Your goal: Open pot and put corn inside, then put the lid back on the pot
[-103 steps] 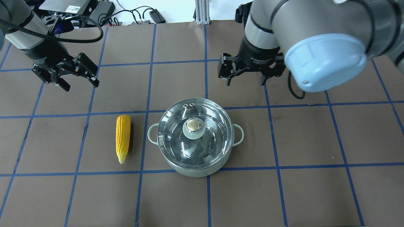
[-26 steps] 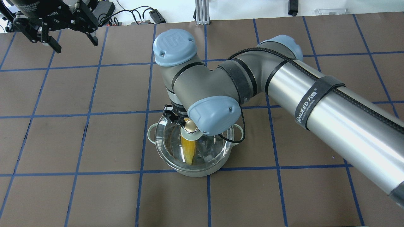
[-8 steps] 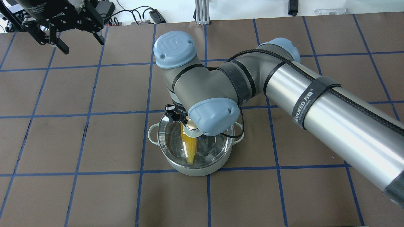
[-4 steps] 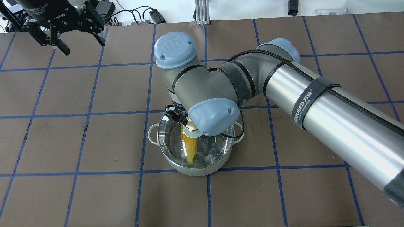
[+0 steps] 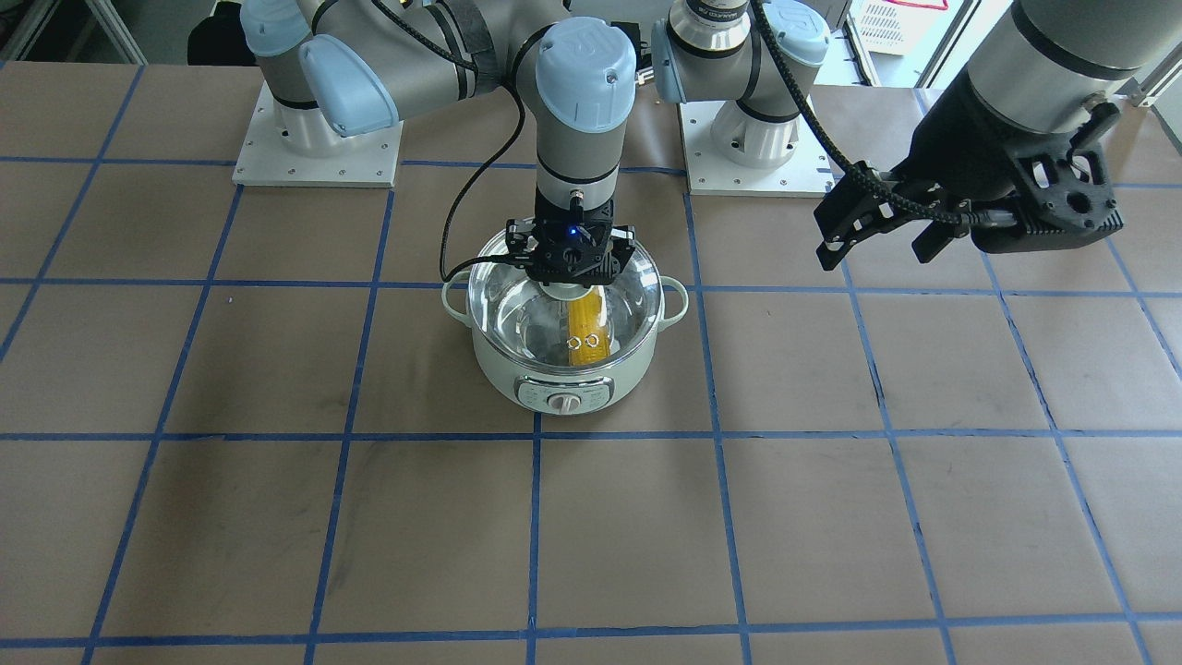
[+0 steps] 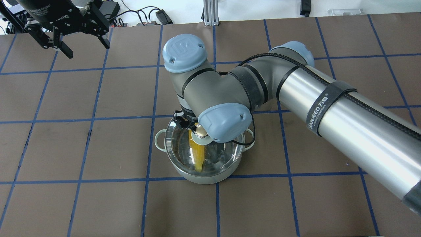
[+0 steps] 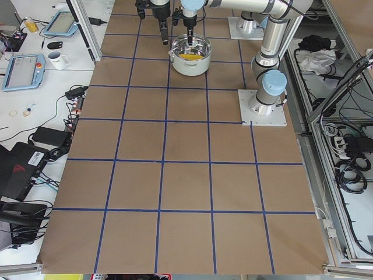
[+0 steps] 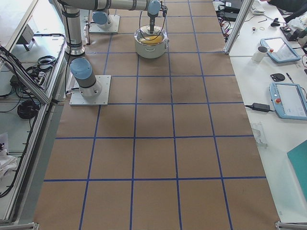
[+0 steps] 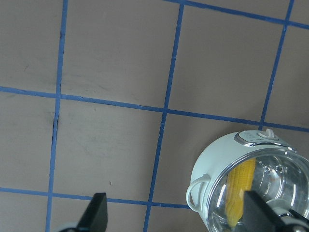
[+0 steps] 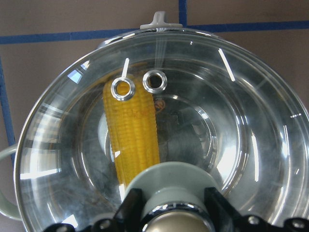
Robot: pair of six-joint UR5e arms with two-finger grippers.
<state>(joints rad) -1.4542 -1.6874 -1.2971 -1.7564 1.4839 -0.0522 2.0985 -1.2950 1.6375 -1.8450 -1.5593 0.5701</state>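
The right jaws pinch the knob (image 10: 176, 186) of the lid (image 10: 241, 121), which looks seated level on the pot (image 5: 500, 369) with the corn (image 10: 135, 140) lying inside under the glass. The left jaws hang wide open and empty, well off to the pot's side. To finish cleanly, I judge the right jaws should spread fully before rising straight up from the pot, so they do not drag the knob and tip the lid.
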